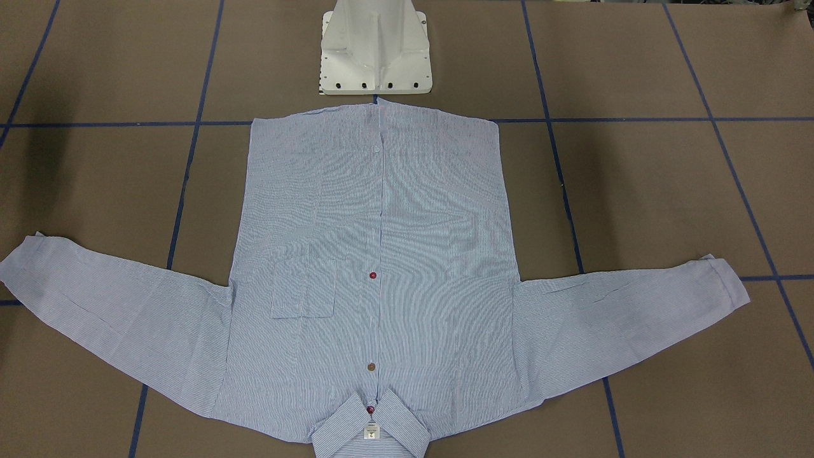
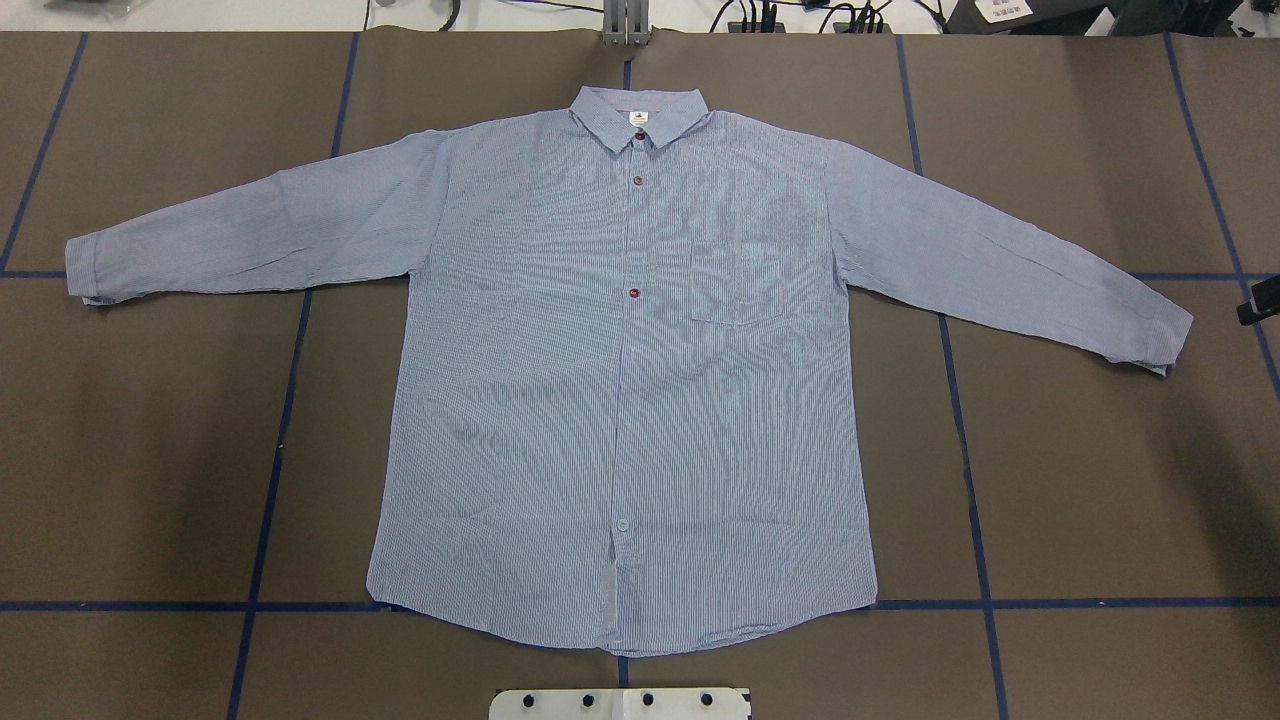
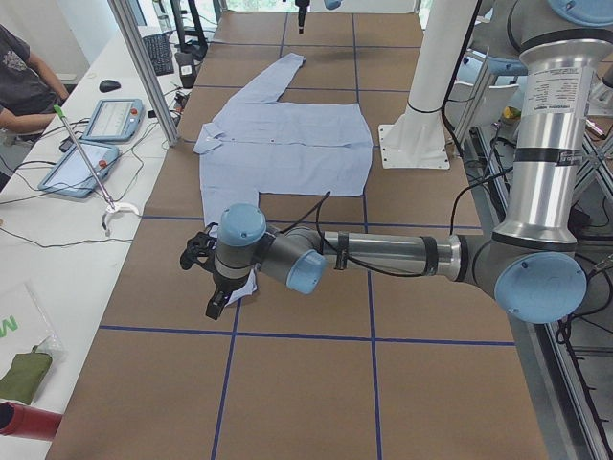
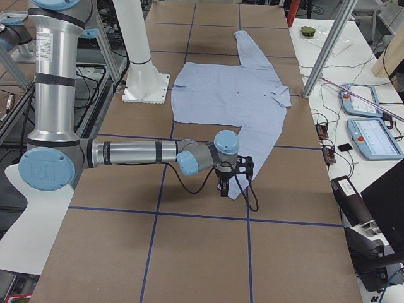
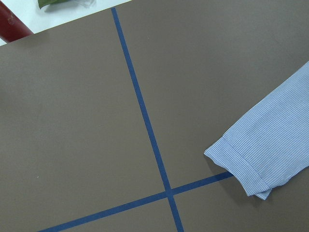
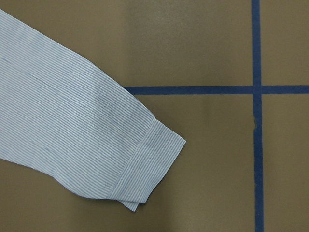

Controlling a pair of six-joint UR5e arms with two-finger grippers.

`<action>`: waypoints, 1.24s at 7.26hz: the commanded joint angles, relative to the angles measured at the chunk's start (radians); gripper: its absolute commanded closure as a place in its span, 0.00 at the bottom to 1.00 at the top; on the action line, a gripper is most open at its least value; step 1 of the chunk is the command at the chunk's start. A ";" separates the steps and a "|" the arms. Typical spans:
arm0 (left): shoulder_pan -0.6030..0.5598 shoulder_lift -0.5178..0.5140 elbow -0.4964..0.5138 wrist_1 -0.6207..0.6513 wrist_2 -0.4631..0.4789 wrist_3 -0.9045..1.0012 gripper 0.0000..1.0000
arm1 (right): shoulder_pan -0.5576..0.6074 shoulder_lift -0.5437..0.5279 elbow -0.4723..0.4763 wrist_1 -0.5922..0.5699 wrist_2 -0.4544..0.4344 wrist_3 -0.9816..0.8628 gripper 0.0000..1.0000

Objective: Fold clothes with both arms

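Observation:
The light-blue striped shirt (image 2: pixel 620 380) lies flat and front up on the brown table, buttoned, collar (image 2: pixel 640 115) at the far side, both sleeves spread out. My left arm (image 3: pixel 383 254) reaches low over the table, and its gripper (image 3: pixel 213 307) hangs just outside the left sleeve's cuff (image 5: pixel 251 166). My right arm (image 4: pixel 126 153) does the same at the other end, its gripper (image 4: pixel 223 191) beside the right cuff (image 6: pixel 145 166). Only a black sliver of the right gripper (image 2: pixel 1258 303) enters the overhead view. I cannot tell whether either gripper is open or shut.
The white pedestal base (image 1: pixel 375 54) stands at the shirt's hem. Blue tape lines (image 2: pixel 290 400) grid the table. Along the far side runs a white bench with tablets (image 3: pixel 110 120), an aluminium post (image 3: pixel 144 67) and a seated person (image 3: pixel 24 77).

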 commanded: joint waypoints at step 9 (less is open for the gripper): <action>0.002 0.002 -0.015 -0.012 -0.036 -0.042 0.00 | -0.160 0.057 -0.227 0.360 -0.004 0.130 0.05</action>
